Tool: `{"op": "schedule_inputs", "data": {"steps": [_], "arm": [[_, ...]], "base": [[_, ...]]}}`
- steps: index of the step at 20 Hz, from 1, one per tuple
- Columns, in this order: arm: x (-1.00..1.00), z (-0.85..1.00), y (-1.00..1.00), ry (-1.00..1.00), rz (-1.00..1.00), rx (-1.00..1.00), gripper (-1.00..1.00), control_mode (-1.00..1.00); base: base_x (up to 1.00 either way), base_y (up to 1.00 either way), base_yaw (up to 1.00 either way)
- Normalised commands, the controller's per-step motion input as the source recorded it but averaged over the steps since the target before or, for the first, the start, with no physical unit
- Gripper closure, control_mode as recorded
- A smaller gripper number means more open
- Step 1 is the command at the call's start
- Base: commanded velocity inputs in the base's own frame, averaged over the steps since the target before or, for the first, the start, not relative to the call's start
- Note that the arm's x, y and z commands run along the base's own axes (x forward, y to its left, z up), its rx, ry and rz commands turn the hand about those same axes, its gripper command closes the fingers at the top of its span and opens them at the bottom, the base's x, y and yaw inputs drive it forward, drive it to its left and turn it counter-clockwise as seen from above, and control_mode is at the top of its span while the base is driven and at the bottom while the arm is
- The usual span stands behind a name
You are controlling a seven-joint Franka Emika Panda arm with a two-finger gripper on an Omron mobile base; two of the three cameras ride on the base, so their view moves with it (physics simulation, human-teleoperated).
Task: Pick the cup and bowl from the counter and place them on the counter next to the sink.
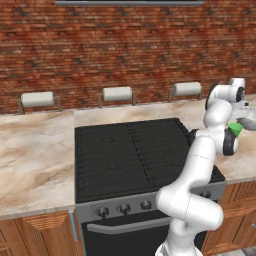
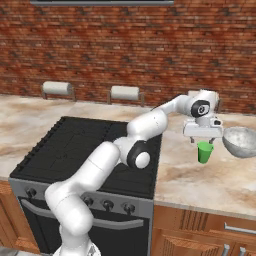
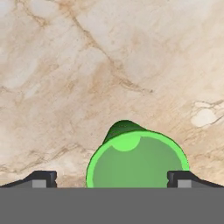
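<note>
Right base view has the white arm stretched out over the black stove top (image 2: 75,150) and across to the marbled worktop (image 2: 210,185) on the far side, with the gripper (image 2: 202,139) pointing straight down just above the small green cup (image 2: 204,152). The cup sits directly under the fingers, its rim close to their tips; its base looks slightly clear of the stone, though I cannot be sure of that from this side. Just beside it, on the side away from the stove, lies the pale mottled bowl (image 2: 240,141), close to the cup but apart from it. From the hand view the cup (image 3: 136,162) is seen from above, its open mouth between the two dark fingertips (image 3: 41,179), which stand wide apart with the left one outside the rim and the right one over its right edge; whether they actually press on the cup I cannot tell. In the left base view the cup (image 1: 235,129) shows as a green patch behind the arm's wrist, with the edge of the bowl (image 1: 248,118) just past it at the frame's border. Three padded seat backs stand in a row in front of the red brick wall (image 2: 125,45) behind the worktop.
</note>
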Motion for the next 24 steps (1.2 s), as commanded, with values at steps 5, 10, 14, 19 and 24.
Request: {"op": "schedule_inputs", "data": {"steps": [5,10,14,19,24], "arm": [[0.01,-0.08,0.12,0.0,0.0,0.07,-1.0,-1.0],[0.12,0.0,0.0,0.0,-0.01,0.08,-1.0,-1.0],[0.03,-0.01,0.0,0.0,0.0,0.02,-1.0,-1.0],[0.0,-0.13,0.0,0.0,0.0,0.0,-1.0,-1.0],[0.05,-0.28,0.0,0.0,0.0,0.0,-1.0,-1.0]], "base": [[0.0,0.0,0.0],[0.0,0.0,0.0],[0.0,0.0,0.0],[0.0,0.0,0.0],[0.0,0.0,0.0]]}}
